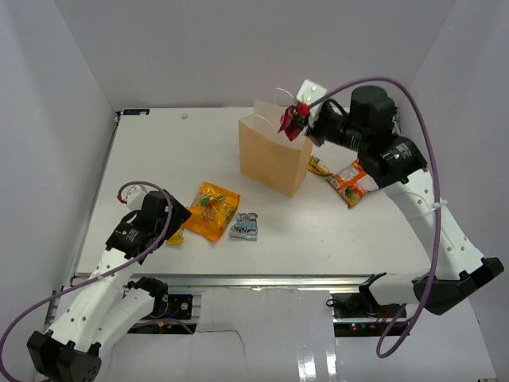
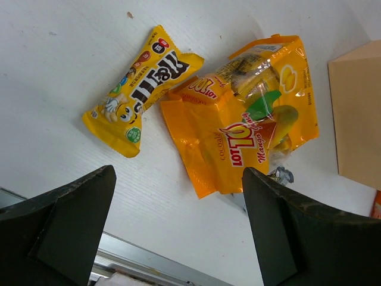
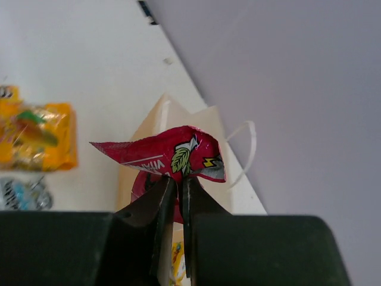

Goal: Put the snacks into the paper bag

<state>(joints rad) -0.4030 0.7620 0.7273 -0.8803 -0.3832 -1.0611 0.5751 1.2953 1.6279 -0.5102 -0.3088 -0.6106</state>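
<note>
1. The right gripper [image 3: 180, 189] was pressed together on the lower edge of a crumpled red packet [image 3: 172, 156]. The packet stood up above the fingertips, with its long axis running across the frame.
2. In the top view, upper centre-right, that packet hung over the far right corner of the open mouth of the paper bag [image 1: 274, 159]. The bag stood upright, and the middle of its mouth lay just toward the lower left of the pinch. By my judgement, the drop called for a small shift that way before letting go.
3. The right arm was the nearer to the bag.
4. The left gripper [image 2: 178, 205], at the lower left of the top view and well apart from the bag, was spread wide and held nothing. It hovered over a yellow packet [image 2: 140, 89], which lay diagonally, and over the orange bag [image 2: 250, 125] just beside it.
5. A grey-blue pack [image 1: 245, 227] and an orange-green bag [image 1: 350, 185] lay on the table [image 1: 159, 143].
</note>
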